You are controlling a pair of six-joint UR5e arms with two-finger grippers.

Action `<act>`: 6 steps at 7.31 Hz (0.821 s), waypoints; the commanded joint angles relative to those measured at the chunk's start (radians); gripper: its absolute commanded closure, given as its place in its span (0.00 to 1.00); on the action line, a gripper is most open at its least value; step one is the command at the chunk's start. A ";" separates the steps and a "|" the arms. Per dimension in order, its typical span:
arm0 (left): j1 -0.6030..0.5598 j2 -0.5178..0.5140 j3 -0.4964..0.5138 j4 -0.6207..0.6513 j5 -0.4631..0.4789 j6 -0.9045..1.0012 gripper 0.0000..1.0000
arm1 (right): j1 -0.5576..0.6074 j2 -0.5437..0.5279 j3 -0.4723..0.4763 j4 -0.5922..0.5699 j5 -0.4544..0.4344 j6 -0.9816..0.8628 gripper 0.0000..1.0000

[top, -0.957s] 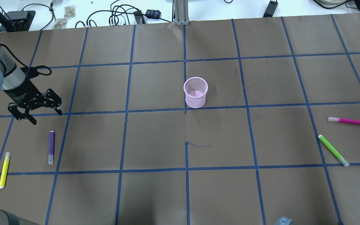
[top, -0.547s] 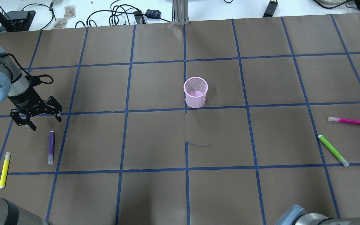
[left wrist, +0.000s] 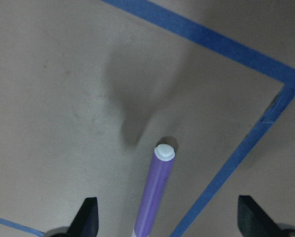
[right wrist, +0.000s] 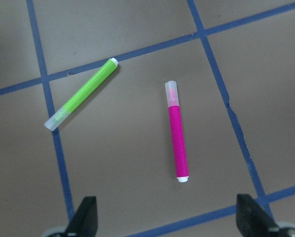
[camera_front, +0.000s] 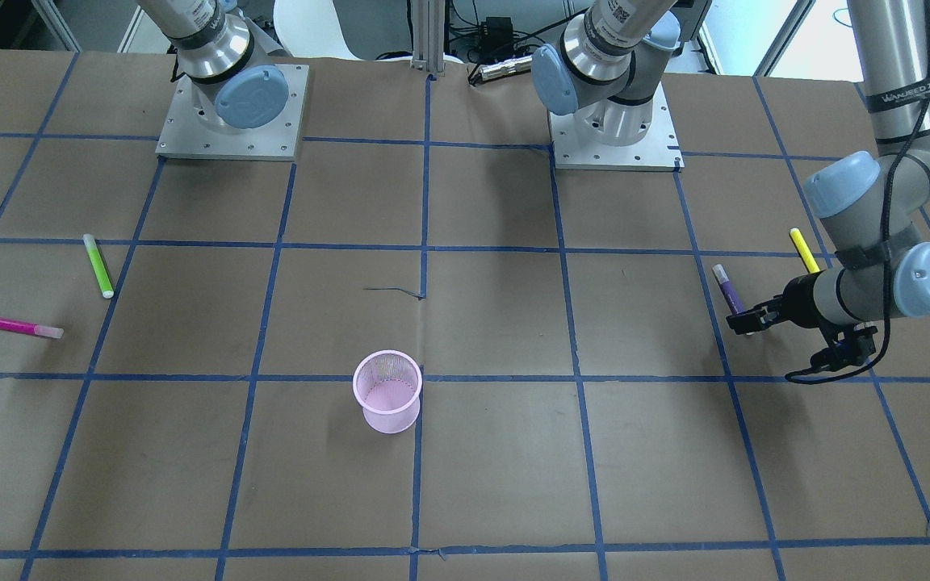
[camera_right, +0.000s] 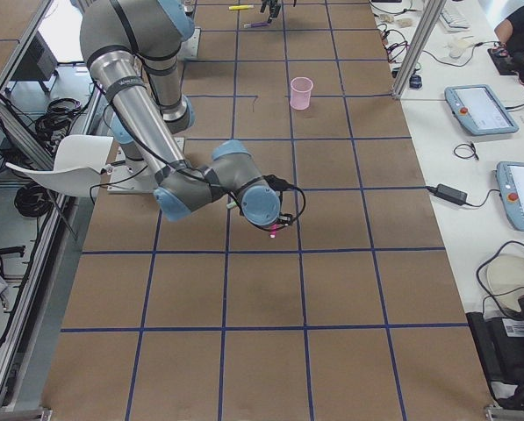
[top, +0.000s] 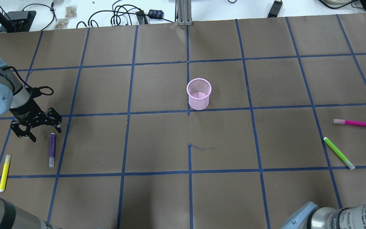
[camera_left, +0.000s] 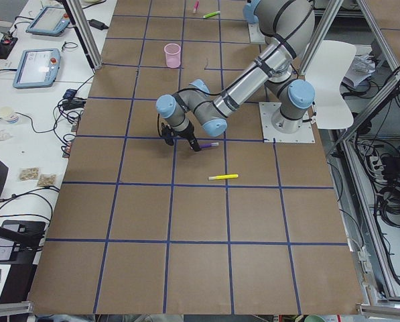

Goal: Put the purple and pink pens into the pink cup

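Left hand (top: 45, 135) released, spread wide | slim purple plastic pen (top: 52, 149) at its 5 o'clock | centre over barrel middle before descending.

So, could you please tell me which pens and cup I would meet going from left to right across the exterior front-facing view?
pink pen → green pen → pink cup → purple pen → yellow pen
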State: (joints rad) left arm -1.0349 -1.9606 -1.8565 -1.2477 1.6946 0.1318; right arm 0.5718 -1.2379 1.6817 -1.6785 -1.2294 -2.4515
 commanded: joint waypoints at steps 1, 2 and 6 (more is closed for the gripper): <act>0.007 -0.021 -0.003 0.007 -0.001 0.089 0.04 | -0.007 0.108 -0.057 0.082 0.082 -0.122 0.02; 0.007 -0.044 -0.001 0.010 -0.003 0.085 0.13 | -0.007 0.139 -0.072 0.162 0.085 -0.127 0.01; 0.006 -0.049 0.008 0.010 -0.007 0.086 0.34 | -0.007 0.294 -0.146 0.163 0.091 -0.219 0.01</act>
State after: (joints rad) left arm -1.0280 -2.0139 -1.8496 -1.2386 1.6873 0.2166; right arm 0.5635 -0.9794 1.5563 -1.5153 -1.1387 -2.6509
